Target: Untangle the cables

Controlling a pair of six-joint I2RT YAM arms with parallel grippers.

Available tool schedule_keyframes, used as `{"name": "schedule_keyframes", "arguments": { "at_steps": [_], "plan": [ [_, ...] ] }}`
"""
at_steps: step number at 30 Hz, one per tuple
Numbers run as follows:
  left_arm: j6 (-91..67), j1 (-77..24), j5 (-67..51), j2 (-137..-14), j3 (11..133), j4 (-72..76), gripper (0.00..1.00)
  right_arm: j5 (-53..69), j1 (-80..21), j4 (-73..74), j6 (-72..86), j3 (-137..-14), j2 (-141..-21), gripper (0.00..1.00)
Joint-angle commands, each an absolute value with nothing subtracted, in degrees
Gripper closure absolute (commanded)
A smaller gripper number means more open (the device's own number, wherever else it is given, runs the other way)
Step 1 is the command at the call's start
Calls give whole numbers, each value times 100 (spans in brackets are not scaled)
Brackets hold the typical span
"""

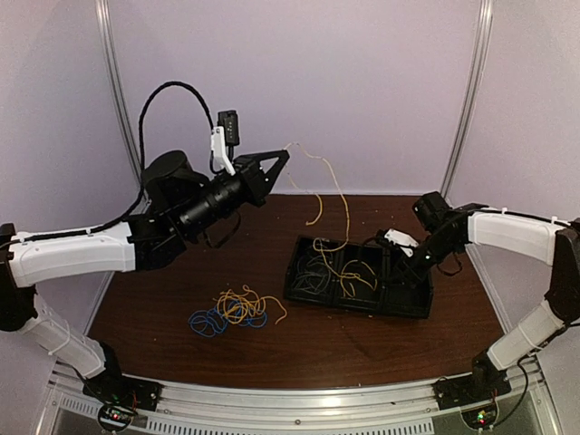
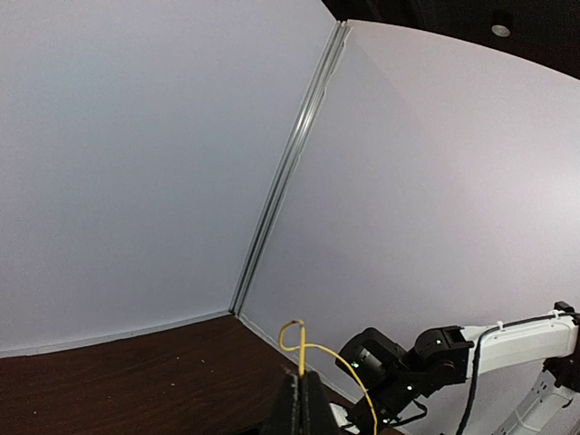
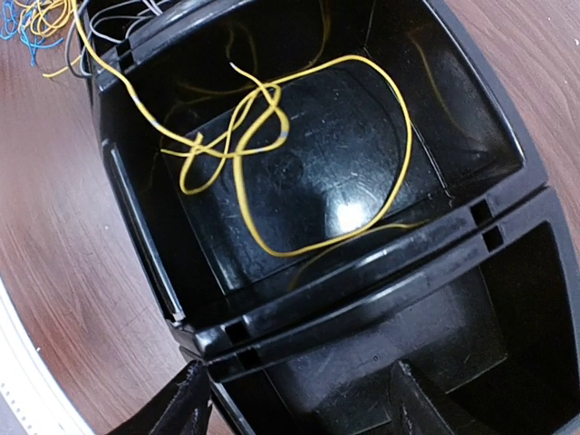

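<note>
My left gripper (image 1: 283,157) is raised high above the table's back, shut on a thin yellow cable (image 1: 343,204). In the left wrist view that cable (image 2: 300,349) loops up out of the closed fingertips (image 2: 304,399). It hangs down into a black compartment tray (image 1: 362,308), where more yellow cable (image 3: 272,154) lies knotted in the middle compartment. Grey cables (image 1: 317,272) fill the tray's left compartment. A tangle of yellow and blue cables (image 1: 231,310) lies on the table left of the tray. My right gripper (image 1: 401,265) hovers open over the tray's right compartment, holding nothing.
The wooden table (image 1: 362,349) is walled in by pale panels with a metal corner strip (image 2: 281,181). The tray's divider wall (image 3: 362,290) lies just ahead of my right fingers (image 3: 186,403). The loose tangle (image 3: 27,23) shows beyond the tray.
</note>
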State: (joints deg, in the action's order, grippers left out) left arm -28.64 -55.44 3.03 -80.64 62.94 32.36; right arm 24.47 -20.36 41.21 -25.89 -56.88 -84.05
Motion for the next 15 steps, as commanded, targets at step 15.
{"name": "schedule_keyframes", "arguments": {
  "at_steps": [15],
  "plan": [
    [-2856, -5511, -422, -9597, 7602, 3104, 100, 3648, -1890, 4810, -2976, -6805, -7125, 30]
  ]
}}
